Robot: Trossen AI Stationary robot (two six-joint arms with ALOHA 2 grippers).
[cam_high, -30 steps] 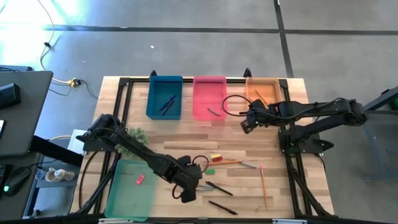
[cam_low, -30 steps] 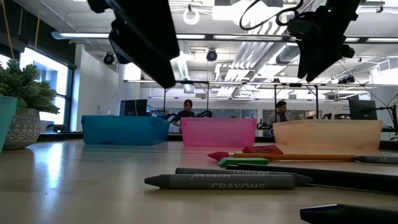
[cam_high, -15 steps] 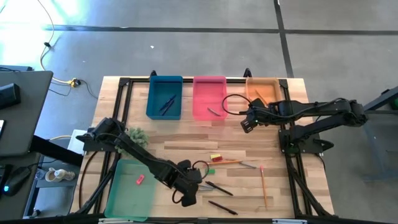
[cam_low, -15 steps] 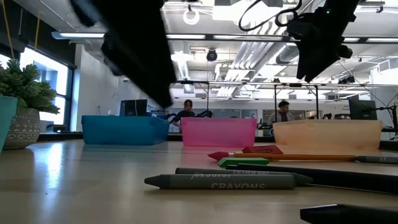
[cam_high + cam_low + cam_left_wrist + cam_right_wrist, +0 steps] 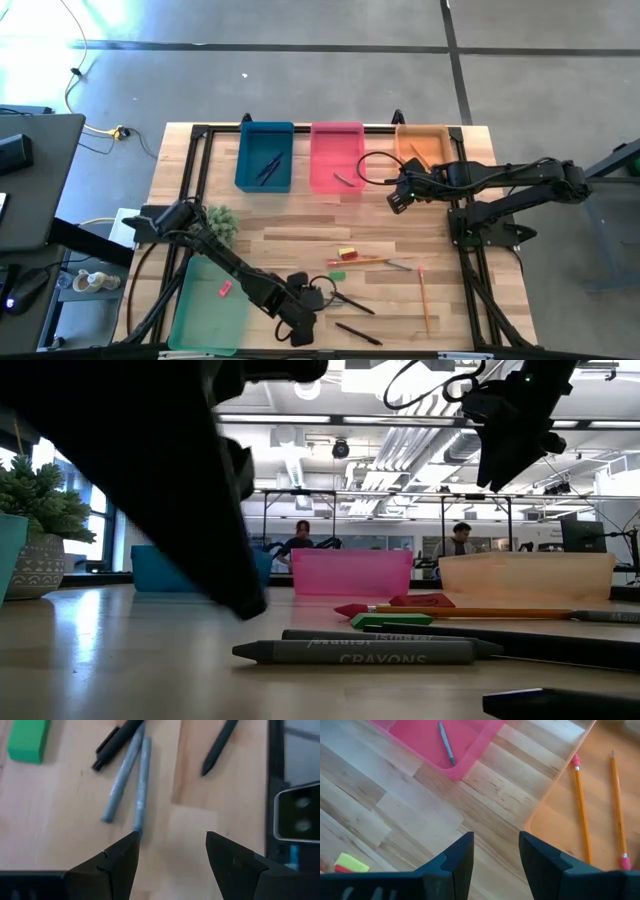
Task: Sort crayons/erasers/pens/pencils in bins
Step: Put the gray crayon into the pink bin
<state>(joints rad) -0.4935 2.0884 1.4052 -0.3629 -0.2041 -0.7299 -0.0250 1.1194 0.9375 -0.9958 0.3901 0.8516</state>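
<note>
Two grey crayons (image 5: 142, 785) lie side by side on the table near its front edge, with a black pen (image 5: 117, 742) at their far ends, a second black pen (image 5: 220, 747) and a green eraser (image 5: 29, 740) nearby. My left gripper (image 5: 172, 855) hovers open just above the table, right by the crayons' near ends (image 5: 300, 325). My right gripper (image 5: 398, 200) waits open in the air in front of the pink bin (image 5: 336, 155) and the orange bin (image 5: 422, 145). The pink bin holds a crayon (image 5: 446, 742), the orange bin two pencils (image 5: 580, 805).
The blue bin (image 5: 265, 155) holds dark pens; the green bin (image 5: 210, 305), near left, holds a pink eraser (image 5: 224, 289). On the table lie a yellow eraser (image 5: 347, 253), two pencils (image 5: 360, 260) (image 5: 423, 300) and another crayon (image 5: 400, 265). A potted plant (image 5: 220, 220) stands at the left.
My left gripper has come down toward the table and toward its near edge, closing on the two grey crayons, and stays open. The crayons and pens have not moved.
</note>
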